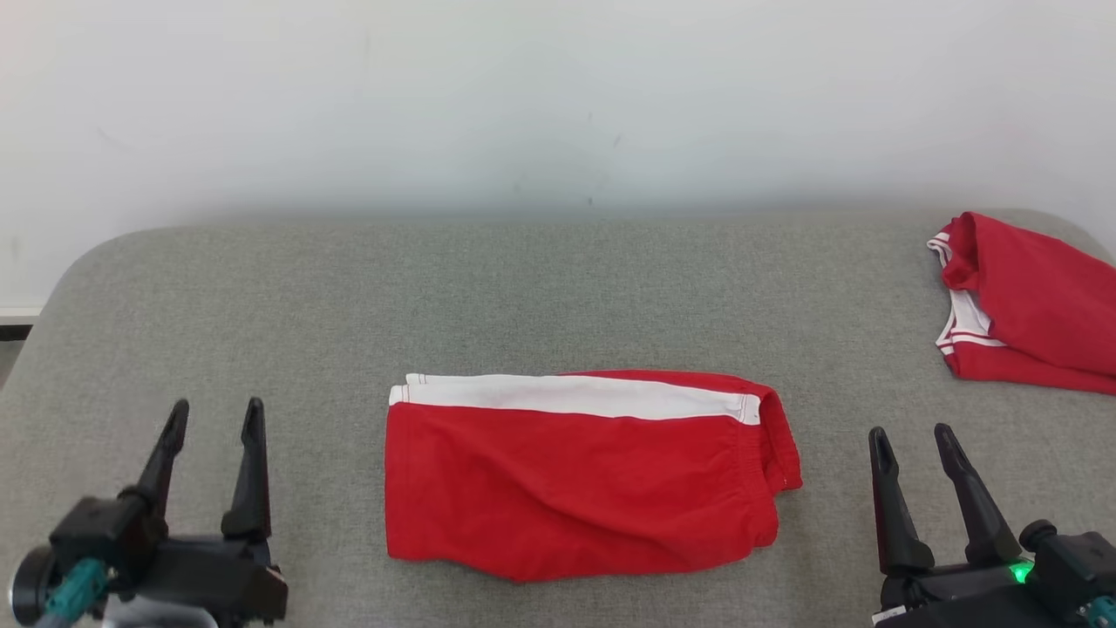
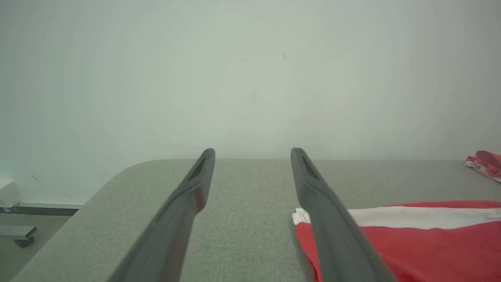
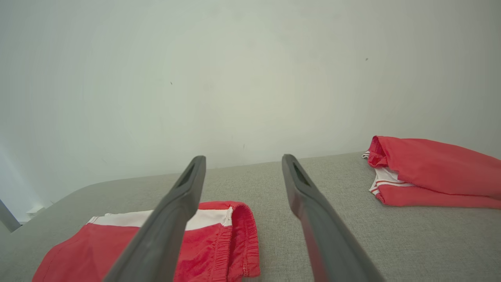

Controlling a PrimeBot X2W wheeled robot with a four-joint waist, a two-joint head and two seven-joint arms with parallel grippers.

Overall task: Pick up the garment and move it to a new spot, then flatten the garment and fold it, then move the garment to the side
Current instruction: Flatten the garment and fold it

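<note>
red shorts (image 1: 575,488) lie folded between both parted claws.

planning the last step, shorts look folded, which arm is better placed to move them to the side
Right, probably. The right gripper stands open and closer to the shorts than the left gripper does. The other garment already lies folded at the far right, so that side looks like the likely spot.

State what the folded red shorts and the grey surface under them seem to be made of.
The red shorts: thin woven cloth, matte, probably polyester or cotton; soft creases and a gathered elastic waist show it. The grey surface: coarse woven upholstery fabric, matte, with a visible heathered weave; rounded corners suggest padding beneath.
</note>
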